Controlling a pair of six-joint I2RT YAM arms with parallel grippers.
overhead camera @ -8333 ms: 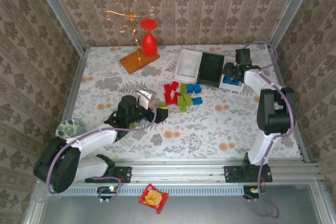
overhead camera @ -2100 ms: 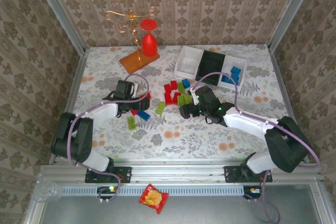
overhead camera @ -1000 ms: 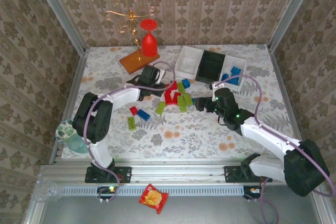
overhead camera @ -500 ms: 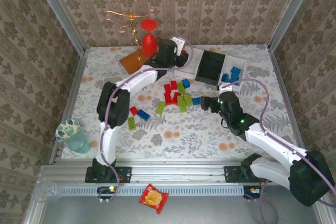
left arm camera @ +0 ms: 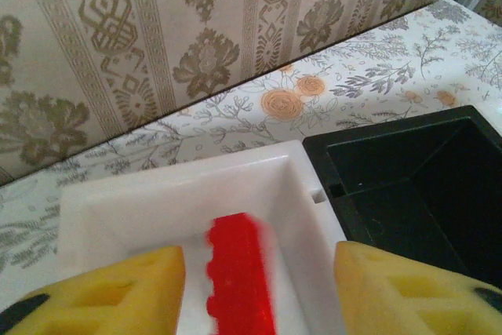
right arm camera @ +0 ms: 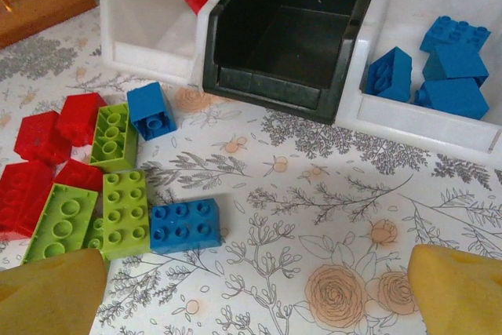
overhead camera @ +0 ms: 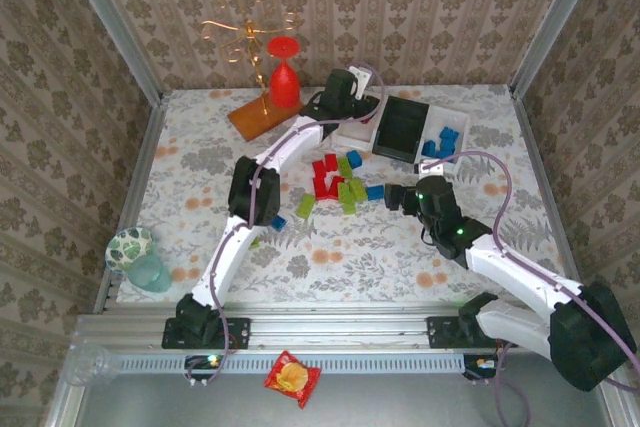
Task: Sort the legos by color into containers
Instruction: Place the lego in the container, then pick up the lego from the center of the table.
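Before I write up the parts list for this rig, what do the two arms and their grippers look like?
Both the left arm and right arm have white links with black joint housings and black bases, each trailed by a lilac cable. The left gripper and right gripper carry chunky yellow fingers; the left ones show black marks.

L arm: stretched long from base toward far centre, elbow mid-reach.
L end effector: jaws about half open, releasing a red brick.
R arm: forearm angled fwd and inward.
R end effector: jaws wide apart, empty.
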